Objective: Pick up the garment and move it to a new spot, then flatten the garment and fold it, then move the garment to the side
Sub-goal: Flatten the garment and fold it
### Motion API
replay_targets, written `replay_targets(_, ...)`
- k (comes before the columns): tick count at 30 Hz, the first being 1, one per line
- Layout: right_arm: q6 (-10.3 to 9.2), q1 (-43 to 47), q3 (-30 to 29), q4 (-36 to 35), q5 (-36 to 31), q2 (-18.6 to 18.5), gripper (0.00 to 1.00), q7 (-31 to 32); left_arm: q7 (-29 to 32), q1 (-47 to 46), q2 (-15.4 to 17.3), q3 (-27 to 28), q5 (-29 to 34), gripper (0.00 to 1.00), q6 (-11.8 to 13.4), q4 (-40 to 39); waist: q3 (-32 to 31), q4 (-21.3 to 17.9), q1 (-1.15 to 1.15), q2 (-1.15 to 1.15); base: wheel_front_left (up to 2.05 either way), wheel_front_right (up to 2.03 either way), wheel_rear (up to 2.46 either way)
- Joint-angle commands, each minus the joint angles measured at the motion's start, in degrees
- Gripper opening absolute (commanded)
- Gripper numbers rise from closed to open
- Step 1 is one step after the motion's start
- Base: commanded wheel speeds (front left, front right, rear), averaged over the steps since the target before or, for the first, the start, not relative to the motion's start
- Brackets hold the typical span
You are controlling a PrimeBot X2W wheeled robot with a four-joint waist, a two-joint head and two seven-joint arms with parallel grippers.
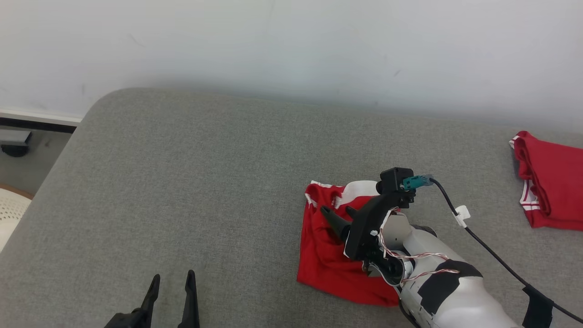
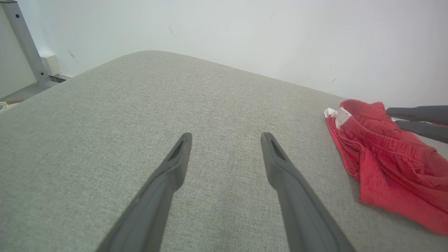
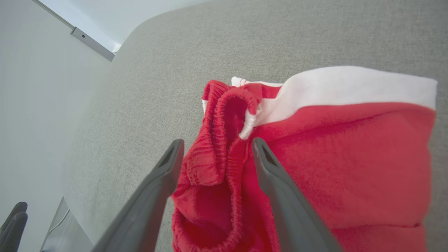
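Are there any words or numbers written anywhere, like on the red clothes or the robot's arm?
None can be read.
The red garment is plain red cloth with white bands, no print.
The white tag on the black cable is too small to tell.

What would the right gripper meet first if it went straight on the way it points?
Probably the red garment: its bunched waistband lies just ahead of the right gripper, though depth is unclear.
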Motion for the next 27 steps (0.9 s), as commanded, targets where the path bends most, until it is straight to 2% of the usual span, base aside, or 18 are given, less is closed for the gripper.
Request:
replay_targets(1, -0.08, -0.1, 0.1, -0.8, 0.6, 0.0, 1.0, -1.3, -0.2, 0.8, 0.0, 0.5, 0.6, 1.0, -0.3, 0.0, -0.5, -0.7, 0.0, 0.0, 0.0, 0.0, 0.0)
replay_targets(8, -0.08, 1.2, -0.3, -5.6, 1.4, -3.9, 1.0, -8.9, -0.2, 1.7, 0.0, 2.4, 1.7, 1.0, -0.8, -0.9, -1.0, -2.1, 0.0, 0.0, 0.0, 0.0, 0.0)
replay_targets(9, -0.08, 1.8, -0.4, -7.3, 0.5, -5.8, 1.0, -12.7, -0.2, 2.4, 0.0, 3.1, 2.2, 1.0, -0.9, -1.2, -1.2, -2.6, 0.0, 0.0, 0.0, 0.0, 0.0)
replay_targets(10, -0.08, 1.8, -0.4, -7.3, 0.5, -5.8, 1.0, -12.7, -0.2, 2.4, 0.0, 3.1, 2.2, 1.0, -0.9, -1.2, -1.2, -2.6, 0.0, 0.0, 0.0, 0.0, 0.0)
replay_targets(17, -0.08, 5.9, -1.5, -11.1, -1.7, -11.1, 1.0, -24.5, -0.2, 3.8, 0.0, 5.4, 3.6, 1.0, -1.3, -3.2, -1.9, -4.3, 0.0, 0.0, 0.0, 0.0, 0.0)
replay_targets(23, -0.08, 12.0, -3.6, -15.5, -6.7, -14.1, 1.0, -27.2, -0.2, 4.8, 0.0, 6.9, 4.9, 1.0, -1.4, -4.8, -2.6, -5.6, 0.0, 0.0, 0.0, 0.0, 0.0)
replay_targets(27, -0.08, 18.8, -11.2, -23.1, -12.6, -14.5, 1.0, -27.2, -0.2, 5.0, 0.0, 7.6, 5.5, 1.0, -1.4, -5.8, -2.7, -6.3, 0.0, 0.0, 0.0, 0.0, 0.0)
